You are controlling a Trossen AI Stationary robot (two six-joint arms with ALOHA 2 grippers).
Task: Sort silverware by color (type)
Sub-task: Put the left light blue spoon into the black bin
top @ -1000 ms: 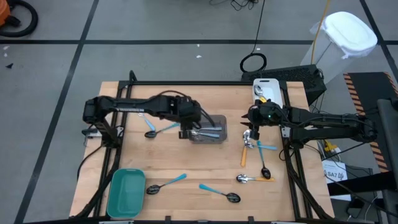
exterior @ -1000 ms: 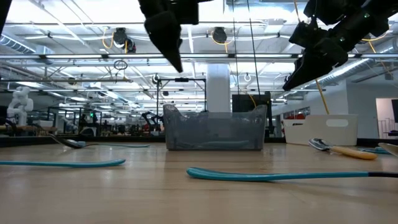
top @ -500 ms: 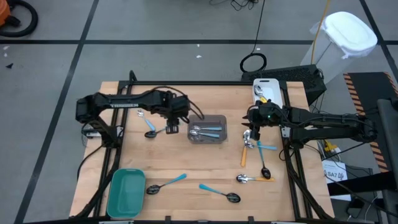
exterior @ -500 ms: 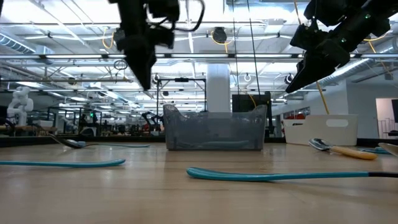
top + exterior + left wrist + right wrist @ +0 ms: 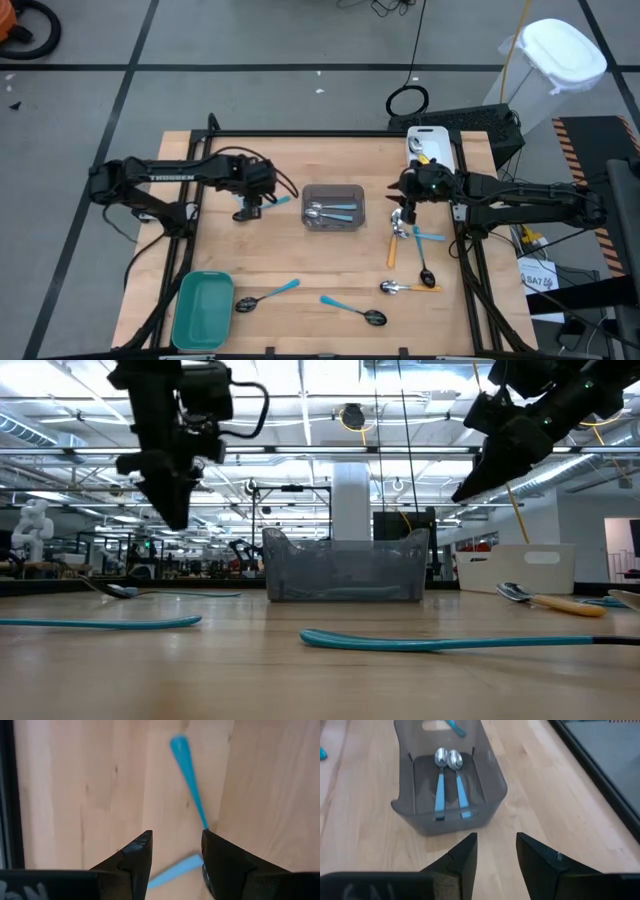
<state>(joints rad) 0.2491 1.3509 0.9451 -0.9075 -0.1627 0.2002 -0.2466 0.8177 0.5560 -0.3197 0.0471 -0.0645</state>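
The desk [image 5: 330, 160] was pale wood with fine grain; the grey translucent bin [image 5: 333, 207] held 2 silver-bowled spoons [image 5: 448, 775] with light-blue handles; the tray [image 5: 202, 309] was teal; the white tray [image 5: 431, 146] was plain; 2 spoons on the bare wood had orange handles.

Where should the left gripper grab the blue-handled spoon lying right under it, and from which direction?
Grip the thin blue handle near its middle, coming straight down from above. The spoon lies flat on the wooden table, so a side approach would probably just push it along. The left gripper already hangs over it, open, and the handle is narrow enough to fit between its fingers; the rounded bowl looks likelier to slip.
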